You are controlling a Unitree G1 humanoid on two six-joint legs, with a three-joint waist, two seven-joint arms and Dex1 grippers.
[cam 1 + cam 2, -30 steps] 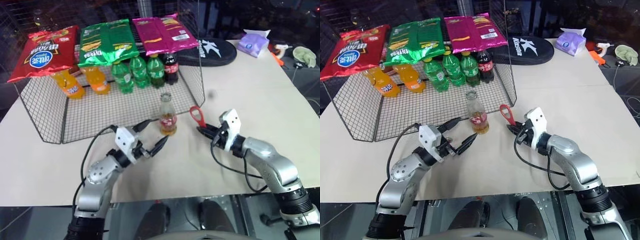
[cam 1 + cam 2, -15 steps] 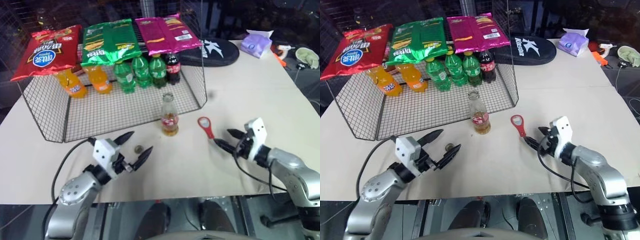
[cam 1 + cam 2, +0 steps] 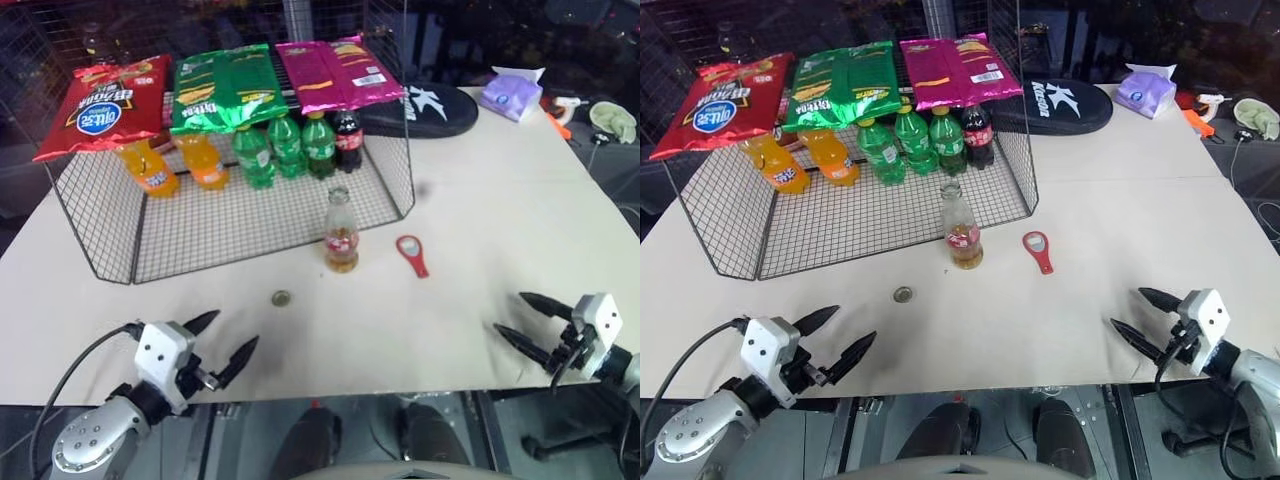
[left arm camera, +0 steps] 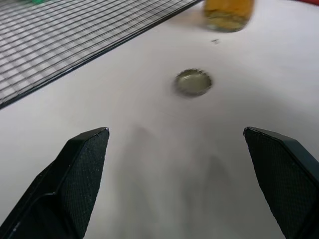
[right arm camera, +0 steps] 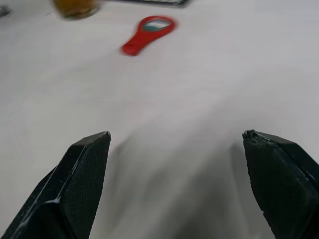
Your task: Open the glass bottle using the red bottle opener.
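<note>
The glass bottle [image 3: 340, 234] stands upright on the table in front of the wire basket, its neck bare of a cap. A small round metal cap [image 3: 281, 298] lies on the table to its front left. The red bottle opener [image 3: 411, 253] lies flat just right of the bottle. My left gripper [image 3: 228, 340] is open near the front left edge, well short of the cap. My right gripper [image 3: 521, 319] is open near the front right edge, far from the opener. Seen from the wrists, the cap [image 4: 193, 82] and the opener [image 5: 147, 32] lie ahead of empty fingers.
A wire basket [image 3: 105, 240] at the back left holds orange and green plastic bottles and a dark one, with chip bags on top. A black case [image 3: 430, 103], a purple tissue pack [image 3: 510, 92] and small items sit at the back right.
Both arms drew back toward the front edge and outward. The right gripper opened and left the red opener lying on the table. The cap now lies beside the bottle.
</note>
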